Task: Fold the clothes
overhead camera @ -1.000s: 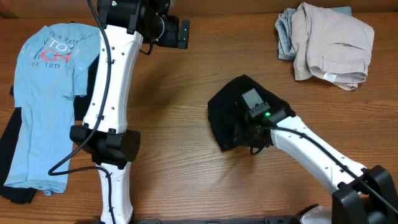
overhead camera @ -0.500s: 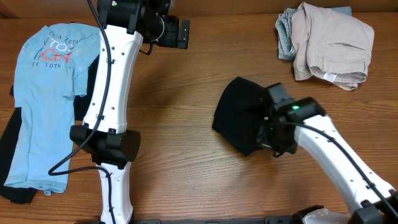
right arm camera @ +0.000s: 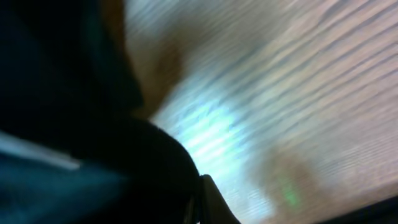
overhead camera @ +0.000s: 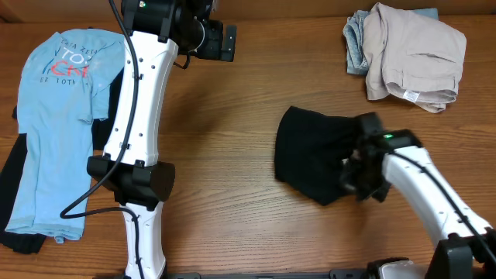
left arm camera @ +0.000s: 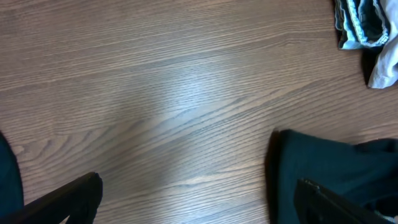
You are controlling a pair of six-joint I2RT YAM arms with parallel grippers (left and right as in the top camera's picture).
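As the right pincer (overhead camera: 350, 180) clamps the black garment (overhead camera: 310, 155), beige clothes (overhead camera: 415, 54) lie apart.

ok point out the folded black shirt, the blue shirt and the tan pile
folded black shirt (overhead camera: 306, 155), overhead view, its middle
blue shirt (overhead camera: 50, 139), overhead view, its chest
tan pile (overhead camera: 418, 46), overhead view, top fold

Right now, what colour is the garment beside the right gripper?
The garment is plain black, clearest in the overhead view.

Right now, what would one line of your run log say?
left gripper: open, empty | right gripper: shut on black garment, at its right edge | light blue T-shirt: spread flat, far left
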